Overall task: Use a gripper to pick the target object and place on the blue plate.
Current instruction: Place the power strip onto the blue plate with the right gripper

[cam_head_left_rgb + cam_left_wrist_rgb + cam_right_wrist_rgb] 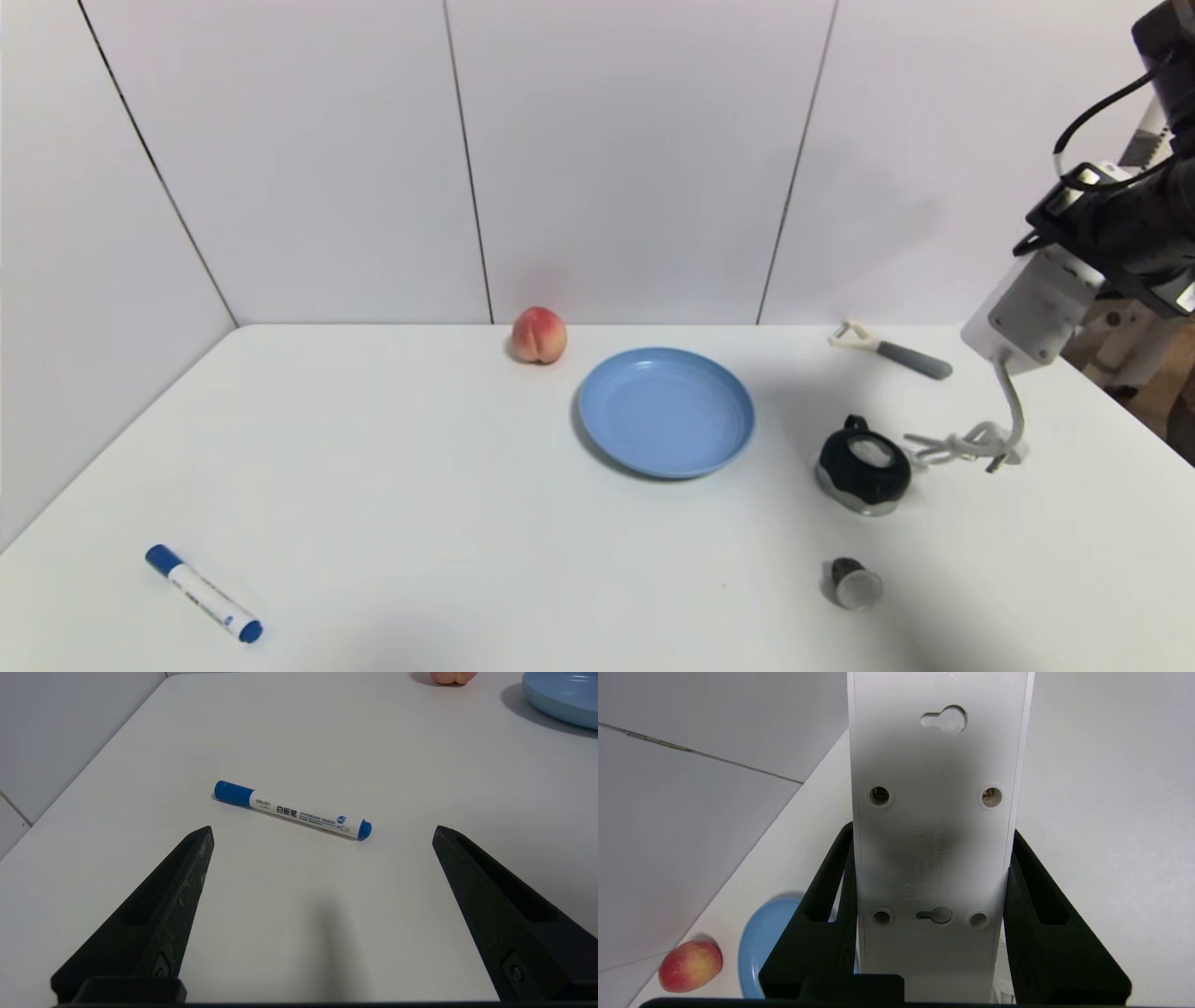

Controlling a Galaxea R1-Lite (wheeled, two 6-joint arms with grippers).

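Strip (934,835): clamped between the right gripper's (931,914) fingers, lifted off the table; its cable (971,441) droops below onto the table.
Plate (666,411): empty, below and left of the right gripper.
Left gripper (322,835): spread wide, marker (293,810) just ahead.

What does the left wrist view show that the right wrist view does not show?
Only the left wrist view shows the marker lying on the table beyond the open left gripper. Only the right wrist view shows the power strip clamped in the right gripper. Both show the blue plate and the peach.
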